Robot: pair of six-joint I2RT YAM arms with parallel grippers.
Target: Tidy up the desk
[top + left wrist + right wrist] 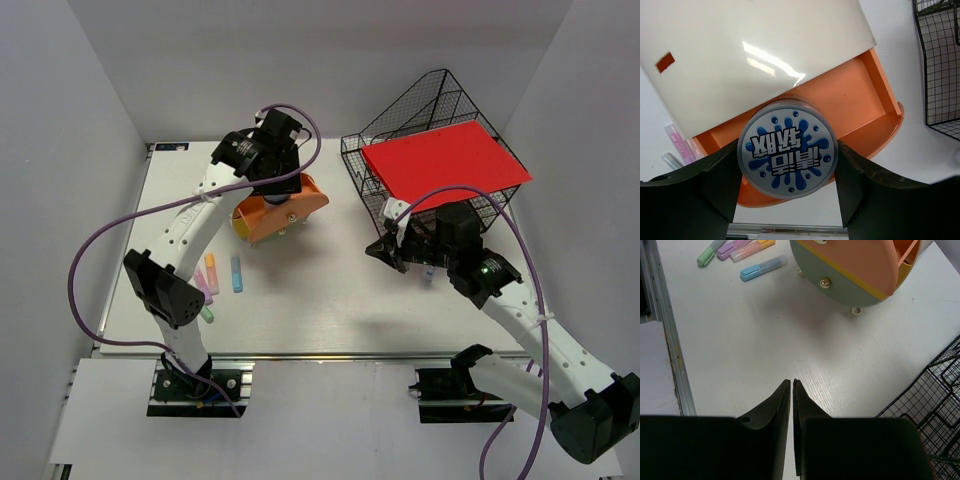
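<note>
We see one desk [330,320], white, spread under both arms. We count four highlighters [237,273] at front left; arm maybe hides more. Then right gripper [791,385] pressed together, empty, above desk. Farther, left gripper [787,150] wide, clamping one round tin [787,155] over open orange drawer [860,100]; label upside down, unreadable to us. Farthest, one wire rack [430,110] with one red folder [445,160].

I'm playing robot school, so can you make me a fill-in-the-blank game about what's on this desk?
1. The left fingers hold a round tin with a ____ splash on its lid.
2. Under the tin is an open ____ drawer.
3. The right fingers are ____, holding nothing.
4. A ____ sheet lies on the wire rack.
Missing words: blue, orange, shut, red.
</note>
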